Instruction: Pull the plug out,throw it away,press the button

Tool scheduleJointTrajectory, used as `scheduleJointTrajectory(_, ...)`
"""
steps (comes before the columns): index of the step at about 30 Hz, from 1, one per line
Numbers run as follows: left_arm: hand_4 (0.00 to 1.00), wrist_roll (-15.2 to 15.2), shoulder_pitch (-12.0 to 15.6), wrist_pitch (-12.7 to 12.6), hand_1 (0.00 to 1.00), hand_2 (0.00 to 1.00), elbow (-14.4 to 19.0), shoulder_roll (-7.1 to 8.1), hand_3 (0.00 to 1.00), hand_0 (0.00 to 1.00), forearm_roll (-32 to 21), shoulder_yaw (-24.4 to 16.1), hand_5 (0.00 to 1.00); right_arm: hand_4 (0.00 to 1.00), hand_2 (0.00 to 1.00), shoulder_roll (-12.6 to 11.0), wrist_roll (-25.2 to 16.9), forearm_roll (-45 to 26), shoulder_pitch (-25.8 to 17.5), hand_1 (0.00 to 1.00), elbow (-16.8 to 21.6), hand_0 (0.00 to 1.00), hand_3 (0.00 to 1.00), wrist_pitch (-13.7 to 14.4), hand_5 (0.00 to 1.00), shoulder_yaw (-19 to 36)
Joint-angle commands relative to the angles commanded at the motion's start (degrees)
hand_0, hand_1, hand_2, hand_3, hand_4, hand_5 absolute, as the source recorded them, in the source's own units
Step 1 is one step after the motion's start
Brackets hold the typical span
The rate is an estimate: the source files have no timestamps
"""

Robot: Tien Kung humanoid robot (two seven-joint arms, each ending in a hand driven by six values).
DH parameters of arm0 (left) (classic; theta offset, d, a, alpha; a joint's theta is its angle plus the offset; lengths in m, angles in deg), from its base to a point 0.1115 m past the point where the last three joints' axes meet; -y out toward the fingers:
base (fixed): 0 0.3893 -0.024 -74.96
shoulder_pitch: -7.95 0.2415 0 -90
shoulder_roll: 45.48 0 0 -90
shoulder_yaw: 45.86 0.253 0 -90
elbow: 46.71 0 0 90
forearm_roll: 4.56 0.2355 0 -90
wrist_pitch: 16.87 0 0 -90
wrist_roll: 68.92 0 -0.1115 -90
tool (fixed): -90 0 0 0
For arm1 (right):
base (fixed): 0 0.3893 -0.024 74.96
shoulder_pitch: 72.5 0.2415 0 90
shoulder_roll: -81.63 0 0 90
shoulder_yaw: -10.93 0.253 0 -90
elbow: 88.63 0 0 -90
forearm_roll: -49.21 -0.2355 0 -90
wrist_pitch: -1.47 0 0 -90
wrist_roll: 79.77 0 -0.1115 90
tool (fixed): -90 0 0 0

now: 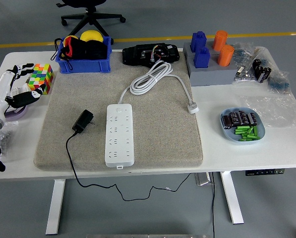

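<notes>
A white power strip [120, 134] lies lengthwise on the grey felt mat [157, 134], its white cord [152, 79] coiled behind it. A black plug adapter [82, 121] lies on the mat just left of the strip, out of any socket, its black cable [71, 163] trailing off the table's front edge. My left hand [21, 84] hovers at the far left edge of the table, well away from the plug, fingers relaxed and holding nothing. The right arm is out of sight.
A multicoloured cube [41, 78] sits beside my left hand. At the back stand a blue bin [83, 63], a black device [150, 53] and a grey block with blue and orange pegs [209, 69]. A blue dish [226, 130] of small parts sits right.
</notes>
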Motion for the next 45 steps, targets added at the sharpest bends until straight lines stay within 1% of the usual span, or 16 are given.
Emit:
scheduleJointTrajectory(9,0.725,0.2,0.3,0.2,0.83,0.777,0.5,0.05,0.837,0.868,-0.1,-0.3,0.151,0.737,0.659,-0.2,0.0,0.1,-0.2,0.679,0.0,0.728,0.642,0.0,0.589,0.0)
scheduleJointTrajectory(30,0.72,0.4,1.0,0.5,0.821,0.771,1.3,-0.22,0.838,0.865,0.2,-1.2,0.143,0.737,0.66,0.5,0.0,0.5,-0.4,0.68,0.0,0.728,0.642,0.0,0.59,1.1)
scheduleJointTrajectory(45,0.71,0.4,0.8,0.5,0.817,0.77,1.7,-0.22,0.837,0.86,0.2,-1.2,0.131,0.737,0.66,0.6,0.0,0.6,-0.3,0.68,-0.1,0.728,0.642,0.0,0.59,1.6)
